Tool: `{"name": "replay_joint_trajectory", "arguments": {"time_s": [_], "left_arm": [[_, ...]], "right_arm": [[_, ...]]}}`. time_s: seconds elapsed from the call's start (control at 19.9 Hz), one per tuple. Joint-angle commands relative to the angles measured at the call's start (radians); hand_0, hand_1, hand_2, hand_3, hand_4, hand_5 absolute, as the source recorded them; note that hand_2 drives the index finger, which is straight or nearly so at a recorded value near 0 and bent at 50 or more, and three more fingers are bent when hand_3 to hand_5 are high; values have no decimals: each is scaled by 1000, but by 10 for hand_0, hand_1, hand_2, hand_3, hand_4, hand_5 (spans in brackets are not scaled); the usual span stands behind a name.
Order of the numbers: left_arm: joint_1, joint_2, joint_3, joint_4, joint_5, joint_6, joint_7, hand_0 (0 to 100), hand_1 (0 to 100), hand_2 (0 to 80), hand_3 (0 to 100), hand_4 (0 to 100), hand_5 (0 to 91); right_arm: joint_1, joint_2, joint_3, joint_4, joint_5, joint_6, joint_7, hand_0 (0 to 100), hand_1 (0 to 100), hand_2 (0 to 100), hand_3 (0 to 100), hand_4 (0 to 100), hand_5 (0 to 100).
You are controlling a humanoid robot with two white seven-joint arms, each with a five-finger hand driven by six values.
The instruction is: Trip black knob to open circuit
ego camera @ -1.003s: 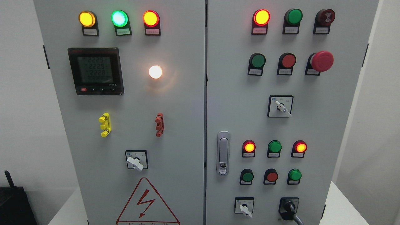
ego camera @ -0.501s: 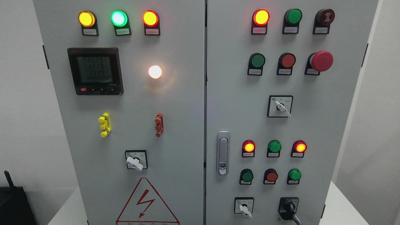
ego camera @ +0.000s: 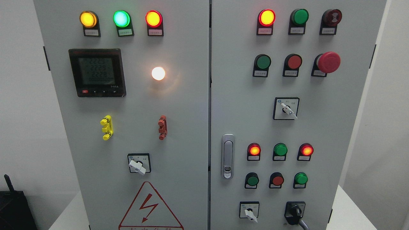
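No robot hand in view, state unknown; black knob (ego camera: 295,212) at lower right awaits a reach and turn.

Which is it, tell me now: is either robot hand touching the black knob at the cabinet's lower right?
Apart. The head view shows the black knob fully exposed on the right door, with no hand or arm in frame.
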Motion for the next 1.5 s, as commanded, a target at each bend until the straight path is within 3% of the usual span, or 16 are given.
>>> {"name": "replay_joint_trajectory", "arguments": {"time_s": [0.0, 1.45], "left_arm": [[0, 0, 0, -25, 0, 0, 0, 120, 389, 0, 0, 0, 0], [0, 0, 0, -25, 0, 0, 0, 120, 389, 0, 0, 0, 0]], "right_arm": [[-3, 9, 23, -1, 0, -1, 1, 0, 0, 77, 1000, 1000, 999], [-3, 13, 36, 5, -2, -1, 8, 0, 0, 80, 1000, 1000, 999]]}}
